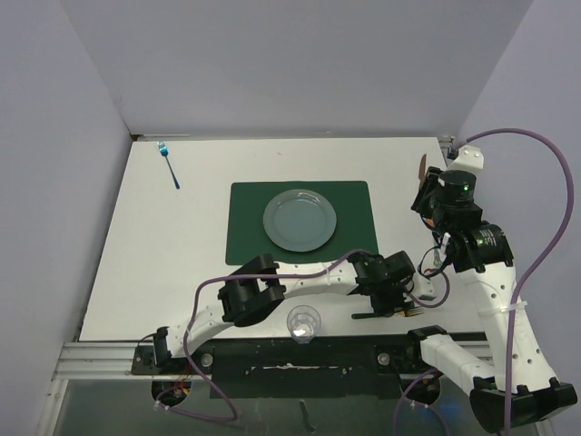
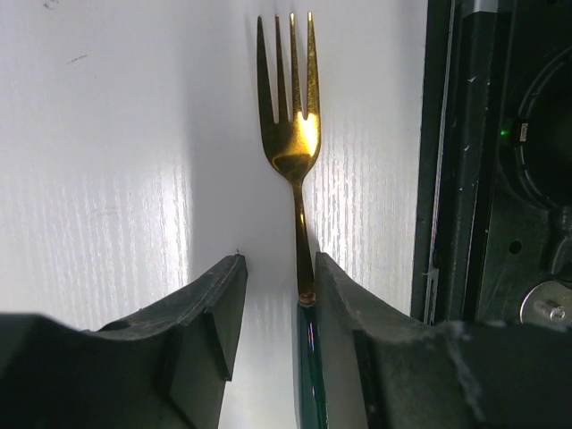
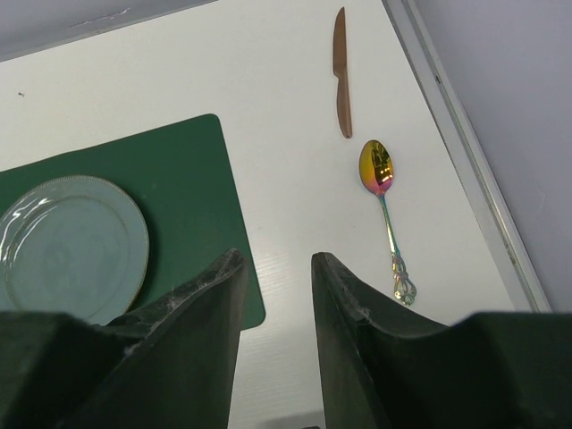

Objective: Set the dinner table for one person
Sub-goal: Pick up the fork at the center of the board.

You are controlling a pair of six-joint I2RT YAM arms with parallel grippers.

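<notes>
Left pincer (image 2: 275,268) half open, astride fork (image 2: 293,134) handle, which touches one finger; not yet clamped. Fork flat on desk (image 2: 107,134), just nearward of placemat (image 1: 354,195) right corner. Advice: centre the handle, close low; thin metal likely slips.

Both arms have white links and black joints: left arm (image 1: 304,271) at six o'clock in the top view, right arm (image 1: 505,314) at four. A purple cable (image 1: 569,186) trails along each (the right one longer). The fingers (image 2: 201,344) are matte black. A green light (image 1: 466,186) glows on the right wrist.
</notes>
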